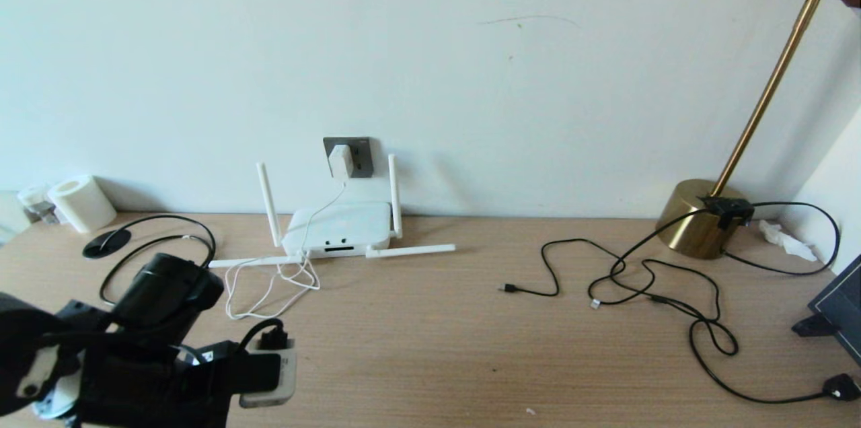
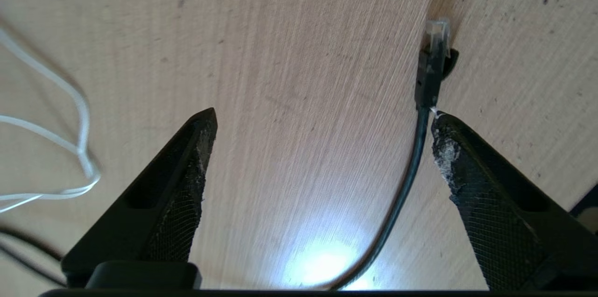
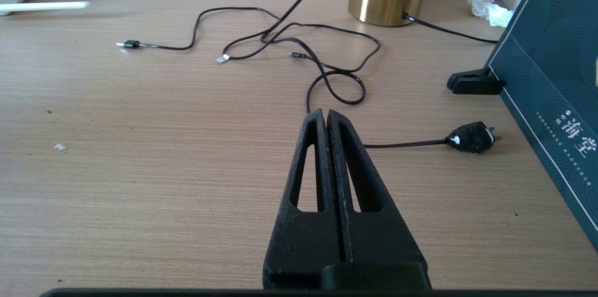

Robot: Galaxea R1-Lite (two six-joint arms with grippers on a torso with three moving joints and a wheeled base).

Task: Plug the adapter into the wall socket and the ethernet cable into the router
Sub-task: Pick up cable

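The adapter (image 1: 340,160) is seen seated in the wall socket (image 1: 356,156), its thin white cord (image 1: 269,283) trailing down over the router (image 1: 338,228) and pooling on the counter (image 1: 430,334); the first half of the task is judged done; the router's ports face the robot and nothing black is seen entering them.

The left claw (image 2: 322,119) is held low over the near-left counter, released, its two fingers spread wide; nothing is gripped. The ethernet cable (image 2: 411,166) is noted inside the span of that claw but hard against one finger (image 2: 448,157), not centred; the black plug boot with its clear tip (image 2: 434,54) lies just past the fingertips, on the counter. The long axis of the plug is judged to run roughly along the claw's pointing direction, tip away from the wrist; a closing on the boot would therefore call for a short advance and a sideways shift toward that finger. In the head view the plug itself is hidden by the left arm; the router stands beyond the left claw and to its right.

The right claw (image 3: 327,117) is parked over the right of the counter, clenched on nothing, amid thinner black cords (image 3: 299,49); the left arm is clearly the nearer to both cable and router.
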